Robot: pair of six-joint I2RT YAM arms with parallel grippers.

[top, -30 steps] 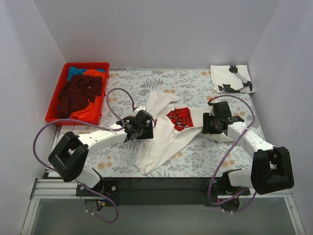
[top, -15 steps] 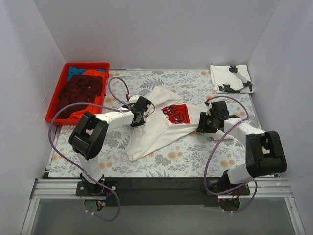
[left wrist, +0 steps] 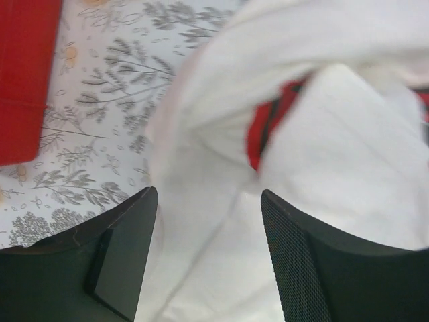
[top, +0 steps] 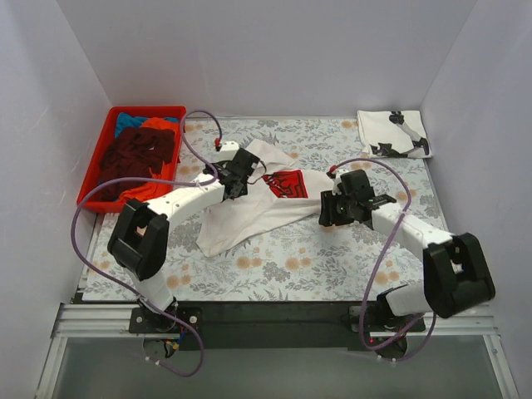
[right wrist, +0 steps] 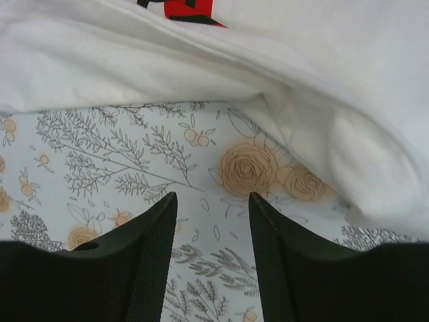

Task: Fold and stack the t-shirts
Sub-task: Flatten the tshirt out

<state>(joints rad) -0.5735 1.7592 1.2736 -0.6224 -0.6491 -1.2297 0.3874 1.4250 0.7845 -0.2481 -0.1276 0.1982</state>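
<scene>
**A:** How is your left gripper standing?

**B:** Its jaws are standing well apart, and you are gripping nothing with them. In the left wrist view the white tee with the red print is lying under and between the two fingers. It is bunching up just ahead of them (a strip of the red print is peeking out of a fold there).

**A:** And your right gripper?

**B:** It is standing moderately apart and holding nothing. Between its fingers you are seeing only the floral table cover. The tee's edge is lying just ahead of the tips and running on to their right.

**A:** Where is that tee sitting overall?

**B:** It is stretching crumpled between your two grippers, and one end is trailing past the left one toward the arm bases.

**A:** And the other shirts?

**B:** A folded white tee with black print is resting well beyond your right gripper, in the far corner. Well apart to the left of your left gripper, the red crate is holding the maroon tee, the orange tee and the blue tee, all heaped together.
</scene>
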